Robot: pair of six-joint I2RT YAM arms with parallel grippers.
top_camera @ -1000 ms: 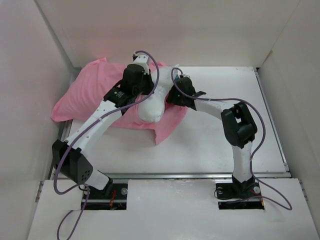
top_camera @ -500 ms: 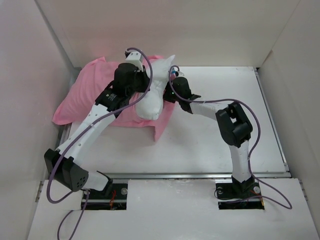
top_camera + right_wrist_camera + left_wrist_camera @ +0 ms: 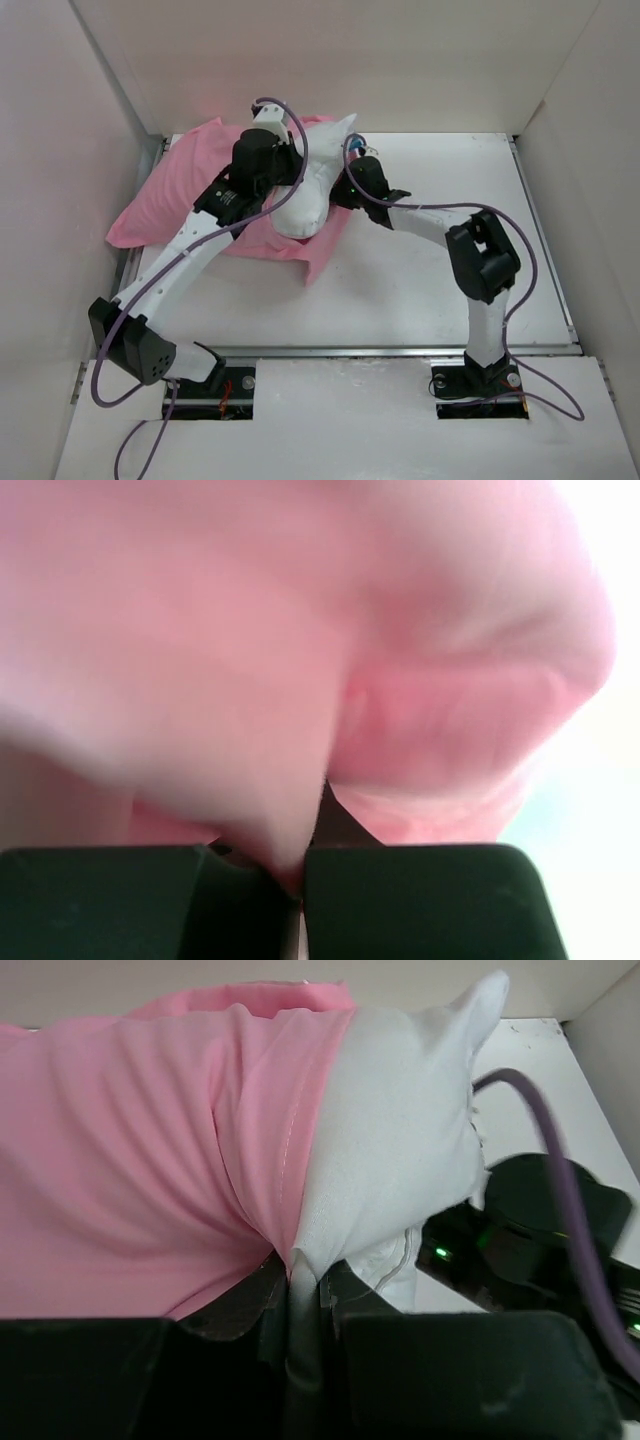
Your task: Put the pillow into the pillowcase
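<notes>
Pink pillowcase [image 3: 170, 200] lies at the bench's [image 3: 430, 290] far left corner; my right gripper [image 3: 300, 865] is clenched on it, my left gripper [image 3: 301, 1285] pinches the white pillow [image 3: 310, 195].

The top camera gives me bright, even light, with soft shadows under the arms [image 3: 190, 250] on the table [image 3: 420, 290]. My left wrist picture is sharp, dark along its near edge. My right wrist picture is blurred, the pillowcase [image 3: 200, 630] out of focus, glare whitening the right side.
</notes>
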